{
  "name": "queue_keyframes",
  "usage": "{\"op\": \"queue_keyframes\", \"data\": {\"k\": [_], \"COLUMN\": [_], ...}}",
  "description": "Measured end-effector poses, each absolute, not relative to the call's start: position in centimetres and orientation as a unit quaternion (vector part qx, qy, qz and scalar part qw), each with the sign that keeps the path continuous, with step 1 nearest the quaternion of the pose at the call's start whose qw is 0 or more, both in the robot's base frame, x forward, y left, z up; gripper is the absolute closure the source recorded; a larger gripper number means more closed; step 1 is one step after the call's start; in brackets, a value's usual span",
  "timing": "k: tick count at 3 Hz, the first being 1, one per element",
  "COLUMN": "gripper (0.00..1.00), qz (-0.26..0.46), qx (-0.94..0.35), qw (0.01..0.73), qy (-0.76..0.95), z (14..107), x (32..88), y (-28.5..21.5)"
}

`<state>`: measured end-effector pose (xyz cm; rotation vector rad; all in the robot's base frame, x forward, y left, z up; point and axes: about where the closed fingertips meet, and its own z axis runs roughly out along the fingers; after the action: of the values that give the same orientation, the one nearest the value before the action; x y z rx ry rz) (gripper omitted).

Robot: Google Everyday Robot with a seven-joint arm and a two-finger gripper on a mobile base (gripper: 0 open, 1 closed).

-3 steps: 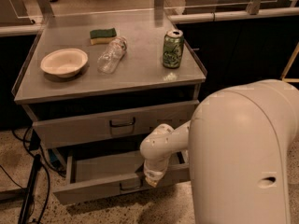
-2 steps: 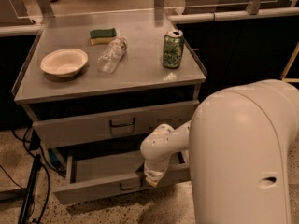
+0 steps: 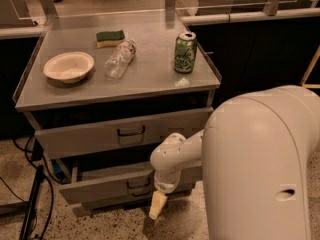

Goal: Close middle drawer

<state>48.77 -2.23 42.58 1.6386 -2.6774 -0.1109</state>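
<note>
The middle drawer [image 3: 107,183] is a shallow grey drawer with a narrow front and a small dark bar handle [image 3: 137,184]. It stands pulled out of the grey cabinet, below the top drawer [image 3: 90,136], which is slightly out. My gripper [image 3: 157,206] hangs from the white arm [image 3: 175,156], pointing down. It is just in front of the middle drawer's front panel, right of the handle. It holds nothing that I can see. The arm's big white housing hides the right end of the drawers.
On the cabinet top [image 3: 150,79] are a white bowl [image 3: 68,65], a clear plastic bottle [image 3: 120,59] lying on its side, a green sponge [image 3: 110,37] and a green can [image 3: 185,51]. Cables and a dark stand [image 3: 32,204] lie on the floor at left. A lower drawer front [image 3: 115,200] sits below.
The middle drawer's front appears a little further in than before. My gripper sits at about the same height at the panel. The things on top have not moved.
</note>
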Motion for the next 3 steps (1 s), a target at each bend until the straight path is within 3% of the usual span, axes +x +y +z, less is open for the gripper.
{"op": "queue_keyframes", "data": {"k": [1,3], "gripper": [0.0,0.42], "qz": [-0.035,-0.035], "qx": [0.522,0.522], "qw": [0.0,0.0], "qy": [-0.852,-0.852], "z": [42.57,42.57], "x": [48.76,48.76], "y": [-2.23,-2.23]}}
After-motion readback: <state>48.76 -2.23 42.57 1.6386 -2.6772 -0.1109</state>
